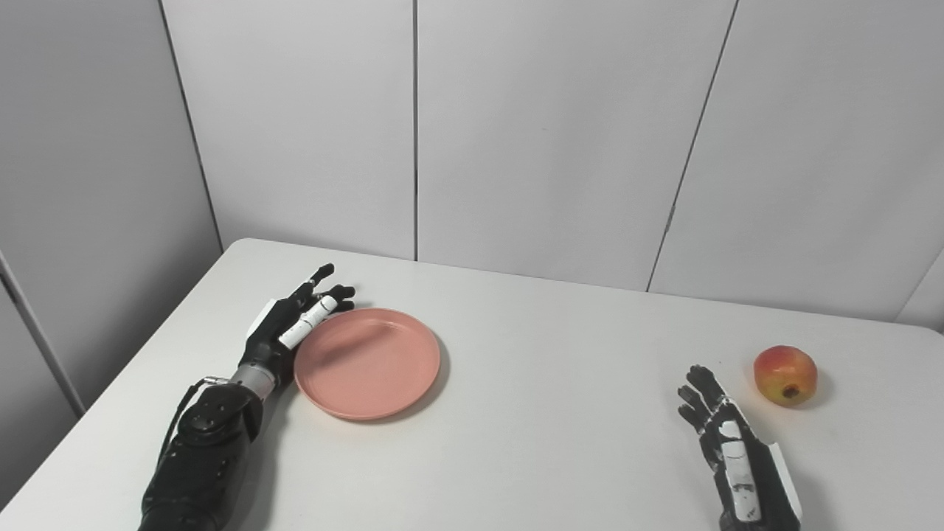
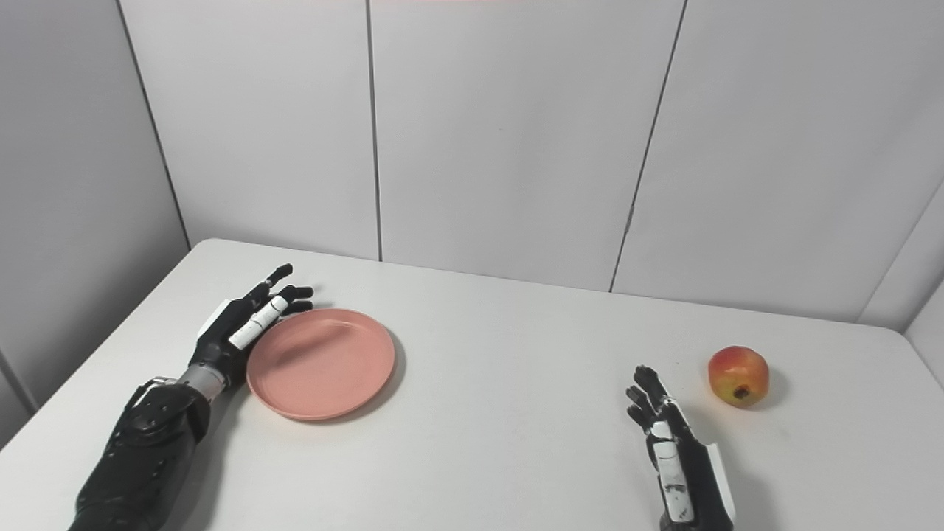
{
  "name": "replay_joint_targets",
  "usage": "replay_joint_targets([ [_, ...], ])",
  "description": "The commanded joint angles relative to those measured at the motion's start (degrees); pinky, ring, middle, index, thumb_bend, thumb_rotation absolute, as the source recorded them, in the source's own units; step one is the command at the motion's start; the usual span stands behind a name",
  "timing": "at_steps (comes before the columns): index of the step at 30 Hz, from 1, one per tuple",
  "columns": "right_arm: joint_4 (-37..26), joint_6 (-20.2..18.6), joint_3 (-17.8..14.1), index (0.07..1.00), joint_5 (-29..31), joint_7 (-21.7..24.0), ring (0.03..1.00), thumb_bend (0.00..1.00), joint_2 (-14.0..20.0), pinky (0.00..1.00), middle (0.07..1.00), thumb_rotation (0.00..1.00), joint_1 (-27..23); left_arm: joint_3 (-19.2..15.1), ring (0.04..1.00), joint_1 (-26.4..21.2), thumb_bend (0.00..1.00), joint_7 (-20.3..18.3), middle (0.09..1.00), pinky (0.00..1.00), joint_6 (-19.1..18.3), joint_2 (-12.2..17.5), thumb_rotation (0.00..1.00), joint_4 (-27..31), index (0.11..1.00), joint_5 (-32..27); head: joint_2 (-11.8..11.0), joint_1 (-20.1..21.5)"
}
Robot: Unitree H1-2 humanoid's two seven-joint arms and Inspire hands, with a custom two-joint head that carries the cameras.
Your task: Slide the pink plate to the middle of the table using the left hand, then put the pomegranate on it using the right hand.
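While the left hand (image 1: 291, 324) lay with fingers spread, touching the round pink plastic plate (image 1: 367, 363) at nine o'clock, the empty, loosely spread right hand (image 2: 675, 450) waited near the red-yellow pomegranate (image 2: 738, 375); both views matched.

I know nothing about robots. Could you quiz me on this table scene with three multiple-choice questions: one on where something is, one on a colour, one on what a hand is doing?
1. Where is the pomegranate?
A. On the plate
B. On the table, far right
C. In the right hand

2. What colour is the plate?
A. Pink
B. Blue
C. White

3. What is the left hand doing?
A. Lifting the plate
B. Holding the pomegranate
C. Lying open against the plate's left rim

Answers:
1 B, it sits on bare table beyond the open right hand.
2 A, the plate is plainly pink.
3 C, its fingers are spread along the rim, with the plate flat on the table.
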State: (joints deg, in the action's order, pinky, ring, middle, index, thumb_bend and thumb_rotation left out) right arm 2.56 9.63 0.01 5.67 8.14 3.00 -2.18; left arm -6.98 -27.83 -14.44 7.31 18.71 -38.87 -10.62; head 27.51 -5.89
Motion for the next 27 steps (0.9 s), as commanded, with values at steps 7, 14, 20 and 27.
replay_joint_targets([
  [7,4.0,0.4,0.4,0.889,0.3,-0.4,0.912,0.84,-1.2,0.92,0.93,0.95,4.8,1.7,0.791,0.0,0.82,1.4,0.802,0.74,-4.0,-1.8,0.62,5.8,0.93,2.1,0.1,0.1],
  [14,4.1,0.3,0.5,0.889,0.0,-0.5,0.909,0.84,-1.3,0.93,0.929,0.95,4.7,2.3,0.788,1.0,0.85,2.2,0.803,0.74,-5.1,-3.1,0.6,8.3,0.926,2.4,0.4,0.3],
  [20,4.2,0.5,0.5,0.886,-0.2,-0.5,0.905,0.84,-1.4,0.93,0.927,0.95,4.7,2.2,0.78,1.6,0.85,2.6,0.783,0.74,-5.3,-5.3,0.58,9.1,0.921,1.8,0.5,0.4],
  [27,3.8,0.3,0.6,0.886,-0.5,-0.5,0.903,0.83,-1.5,0.92,0.928,0.96,4.8,3.5,0.786,2.1,0.82,2.5,0.792,0.77,-5.8,-7.1,0.57,10.7,0.93,2.3,0.5,0.5],
])
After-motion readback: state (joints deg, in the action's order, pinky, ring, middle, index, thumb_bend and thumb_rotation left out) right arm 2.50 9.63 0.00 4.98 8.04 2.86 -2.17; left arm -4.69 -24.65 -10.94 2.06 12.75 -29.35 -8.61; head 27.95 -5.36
